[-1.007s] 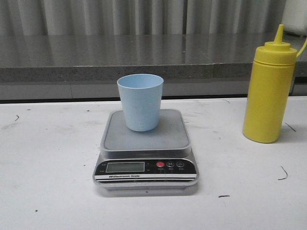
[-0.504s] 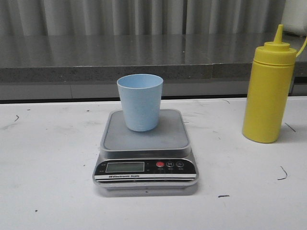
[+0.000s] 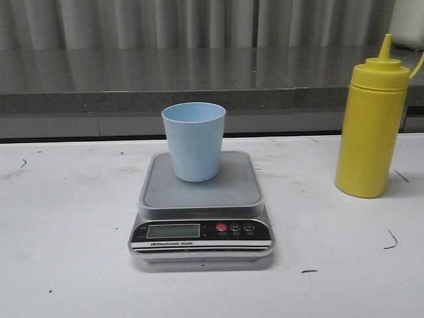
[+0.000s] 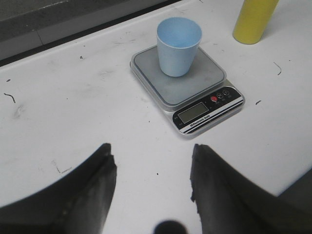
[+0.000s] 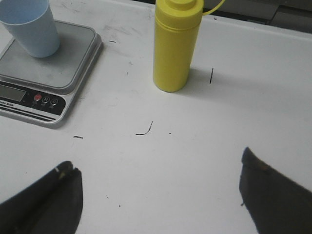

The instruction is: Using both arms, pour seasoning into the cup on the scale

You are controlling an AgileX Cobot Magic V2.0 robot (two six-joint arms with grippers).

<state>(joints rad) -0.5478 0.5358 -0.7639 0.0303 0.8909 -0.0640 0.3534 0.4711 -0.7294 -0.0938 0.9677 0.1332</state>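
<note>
On the white counter, the silver-grey digital kitchen scale sits centred, and the pale blue plastic cup stands upright on the rear part of its platform. Well to the right of the scale, the yellow squeeze bottle of seasoning stands upright, nozzle cap off. Neither claw holds anything: the left claw hangs spread above bare counter, and the right claw is spread wide, short of the bottle.

Yellow bottle stands beside the scale.
</note>
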